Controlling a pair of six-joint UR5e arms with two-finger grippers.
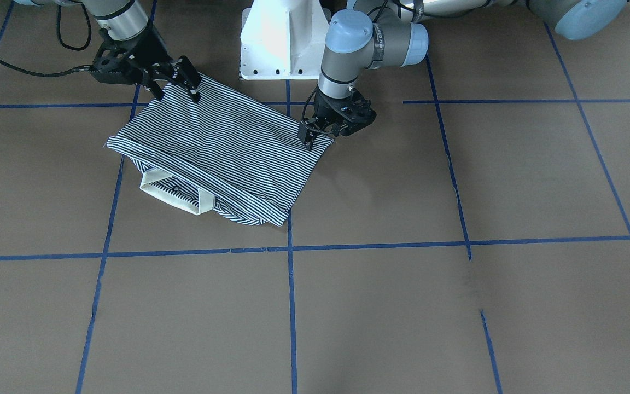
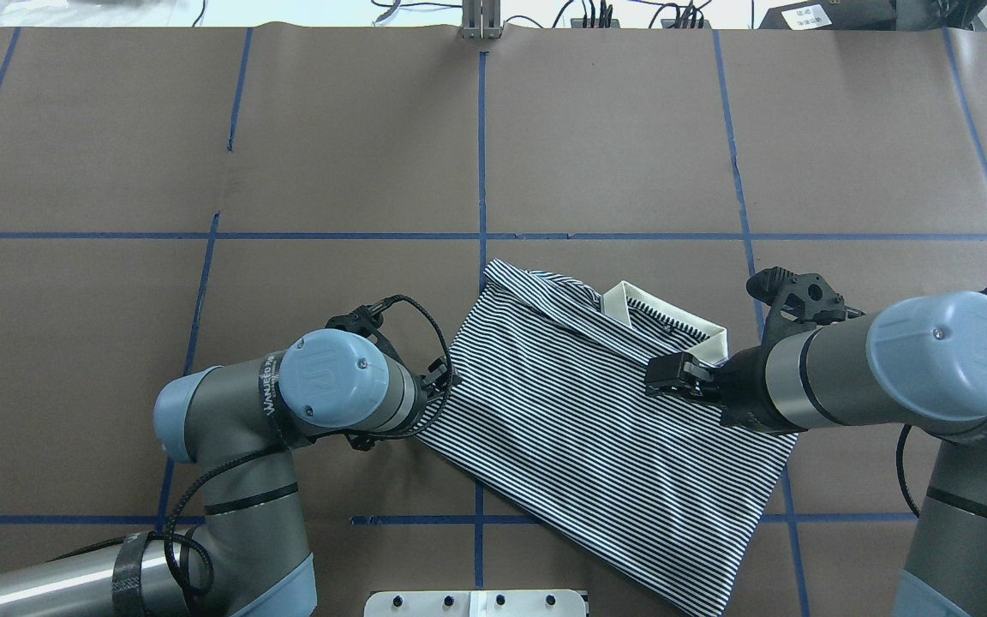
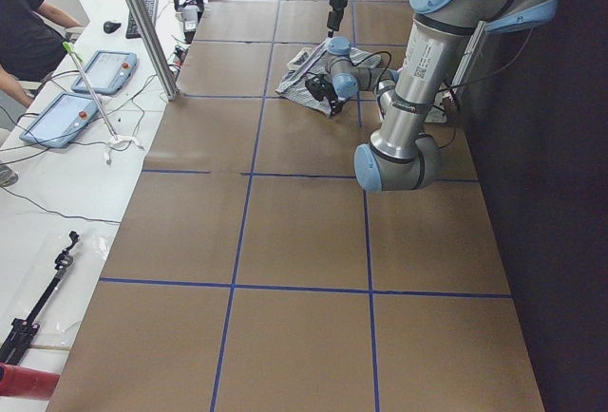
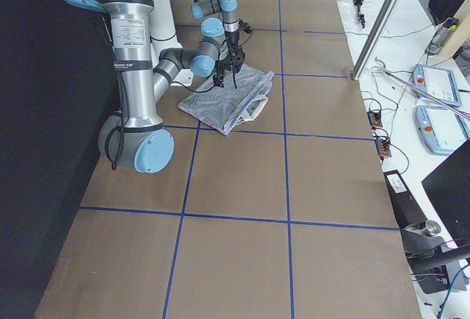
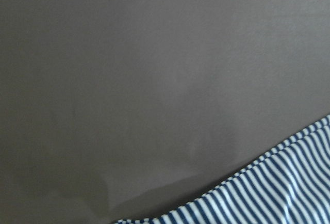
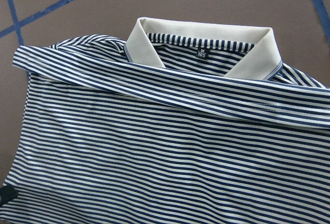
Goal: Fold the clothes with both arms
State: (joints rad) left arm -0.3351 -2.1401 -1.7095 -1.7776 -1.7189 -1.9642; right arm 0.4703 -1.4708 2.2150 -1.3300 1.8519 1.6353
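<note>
1. At the polo shirt's (image 1: 216, 153) robot-side edge, right gripper (image 1: 177, 94) fingers spread, holding nothing, well above cloth; likely poised to regrasp.
2. Left gripper (image 1: 308, 141) at the adjacent corner; clenched or released, cannot tell, nor whether it is steadying the fold or still moving in to grasp it.
3. Polo shirt lies doubled on table (image 1: 457, 301), close before robot: limp striped knit, stiffer cream collar (image 1: 175, 197) protruding.

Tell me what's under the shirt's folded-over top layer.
The cream collar with its neck label pokes out from under the top layer of the shirt, plus a strip of striped cloth. Everything deeper, chest and sleeves included, is covered.
</note>
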